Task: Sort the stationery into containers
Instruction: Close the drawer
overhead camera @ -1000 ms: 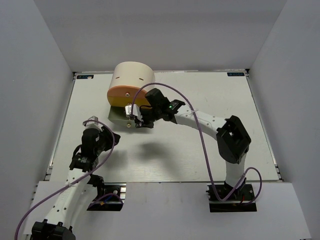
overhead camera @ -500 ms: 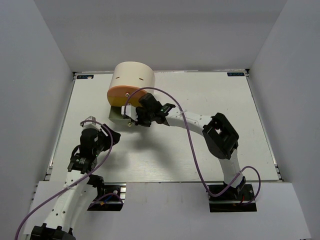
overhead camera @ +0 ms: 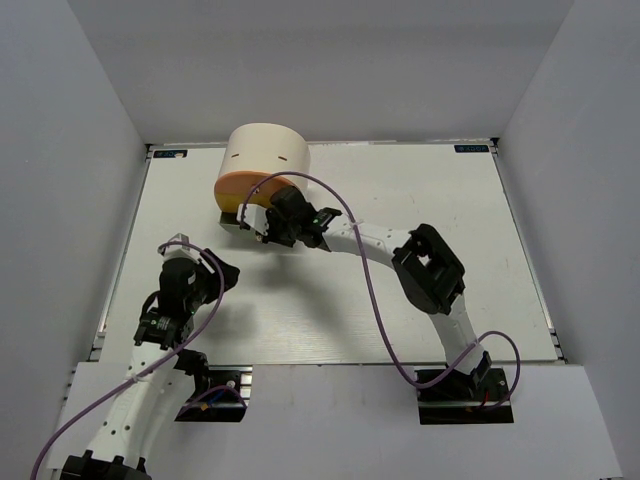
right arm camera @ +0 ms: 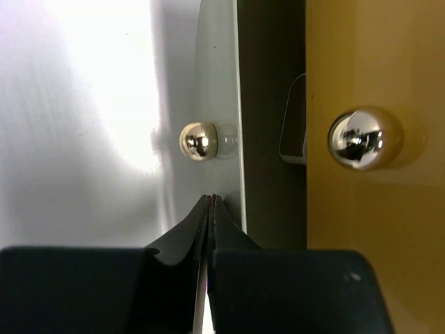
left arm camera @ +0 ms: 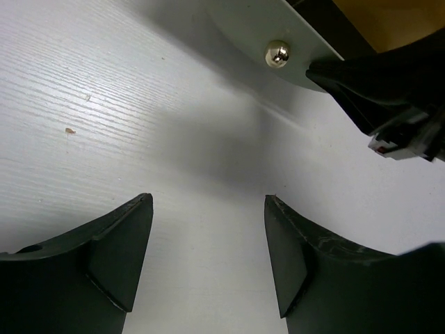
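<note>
Top view: the chest (overhead camera: 265, 152) stands at the far left of the bench (overhead camera: 420, 200), its orange drawer (overhead camera: 245, 187) on top and a grey drawer (overhead camera: 231, 220) drawn out at the foot. The right tool (overhead camera: 266, 225) is set at the drawer fronts; the left tool (overhead camera: 220, 269) hangs nearer, apart from the chest. No loose stationery is seen on the bench. Left wrist view: the left tool is spread over bare bench and nothing is held; the grey drawer's knob (left arm camera: 277, 53) lies ahead. Right wrist view: the right tool is pressed together and empty, its tips just below that knob at the edge of the grey front; contact cannot be told. The yellow drawer (right arm camera: 375, 236) with a second knob (right arm camera: 365, 138) lies alongside. A pale piece (right arm camera: 293, 136) shows in the gap between the fronts; its kind cannot be told. Handling, as judged: the drawers are taken to be light, stiff and free-sliding. The knobs are small, round and polished, so likely slippery; hold is best taken behind the ball, or the flat front pushed.
</note>
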Robot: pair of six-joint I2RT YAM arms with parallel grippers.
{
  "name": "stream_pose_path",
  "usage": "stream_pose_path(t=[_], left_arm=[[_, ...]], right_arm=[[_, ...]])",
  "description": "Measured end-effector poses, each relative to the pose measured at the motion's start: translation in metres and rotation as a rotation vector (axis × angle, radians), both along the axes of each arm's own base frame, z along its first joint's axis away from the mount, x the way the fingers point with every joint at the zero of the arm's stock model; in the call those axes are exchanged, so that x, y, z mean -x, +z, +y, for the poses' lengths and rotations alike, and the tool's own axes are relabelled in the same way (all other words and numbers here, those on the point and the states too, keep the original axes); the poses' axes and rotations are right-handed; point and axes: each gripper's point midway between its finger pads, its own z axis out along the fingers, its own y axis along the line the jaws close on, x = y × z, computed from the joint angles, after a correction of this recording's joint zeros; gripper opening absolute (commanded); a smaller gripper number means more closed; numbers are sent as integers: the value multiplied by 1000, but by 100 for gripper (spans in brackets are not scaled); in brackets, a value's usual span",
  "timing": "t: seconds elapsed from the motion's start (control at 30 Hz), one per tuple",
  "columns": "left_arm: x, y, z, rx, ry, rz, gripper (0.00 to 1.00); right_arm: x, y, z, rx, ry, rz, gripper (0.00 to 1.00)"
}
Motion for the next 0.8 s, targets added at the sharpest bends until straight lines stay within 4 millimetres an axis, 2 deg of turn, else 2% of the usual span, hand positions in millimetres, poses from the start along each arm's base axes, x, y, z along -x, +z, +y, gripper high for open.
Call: stream_pose_path(t=[0.23,0.57,0.8], left_arm=[[1,7,1,8,8,-15,75],[4,5,1,13,17,-1,75],[4,5,1,13,18,0,75]], right_arm=[[-18,-7,4,9,-54,-42,2],[-43,6,3,-20,-147,-151,1],[-50,3,-2,-9,-189,-215,0]])
